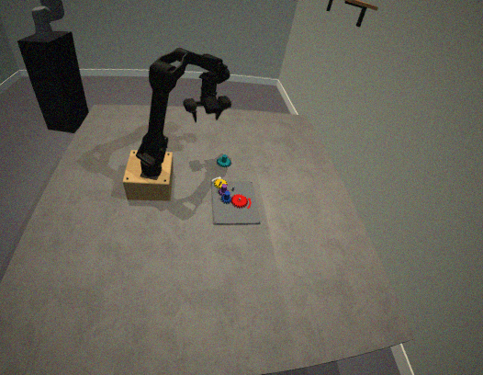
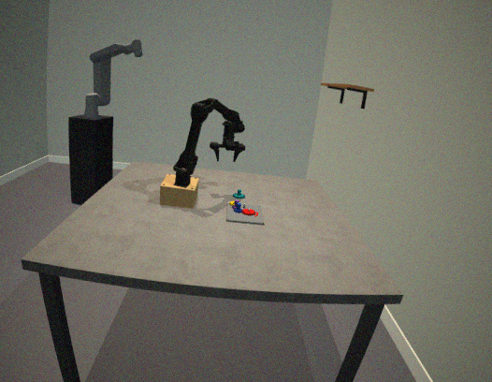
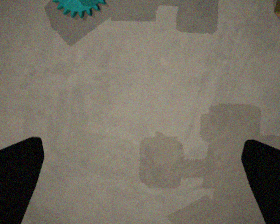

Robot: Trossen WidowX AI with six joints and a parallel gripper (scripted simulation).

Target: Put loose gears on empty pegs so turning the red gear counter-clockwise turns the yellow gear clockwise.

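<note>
My tool (image 1: pixel 207 117) (image 2: pixel 226 160) (image 3: pixel 145 151) hangs open and unburdened above the desk (image 1: pixel 175 268) (image 2: pixel 202 255) (image 3: pixel 110 90). On the grey board (image 1: pixel 237 215) (image 2: pixel 244 220), the blue gear (image 1: pixel 227 198) (image 2: pixel 238 208) and purple gear (image 1: pixel 223 189) stand between the red gear (image 1: pixel 240 200) (image 2: pixel 249 212) and yellow gear (image 1: pixel 220 184) (image 2: pixel 232 203).

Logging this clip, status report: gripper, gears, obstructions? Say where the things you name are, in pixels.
Gripper (image 1: pixel 206 119) (image 2: pixel 226 160) open, holding nothing, raised off board (image 1: pixel 236 217) (image 2: pixel 244 222). Blue (image 1: pixel 227 198) (image 2: pixel 238 208), purple (image 1: pixel 223 189) gears on board; teal (image 1: pixel 224 162) (image 2: pixel 238 195) on table. No obstruction seen.

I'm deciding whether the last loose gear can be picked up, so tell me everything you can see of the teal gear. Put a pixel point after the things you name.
The teal gear (image 1: pixel 224 162) (image 2: pixel 238 196) (image 3: pixel 80 7) is a toothed disc with a narrower upright knob on top, perhaps plastic. It lies flat on the table, off the grey board (image 1: pixel 237 217) (image 2: pixel 246 221), beyond the yellow gear's (image 1: pixel 220 184) (image 2: pixel 232 203) side. No gripper finger touches it.
</note>
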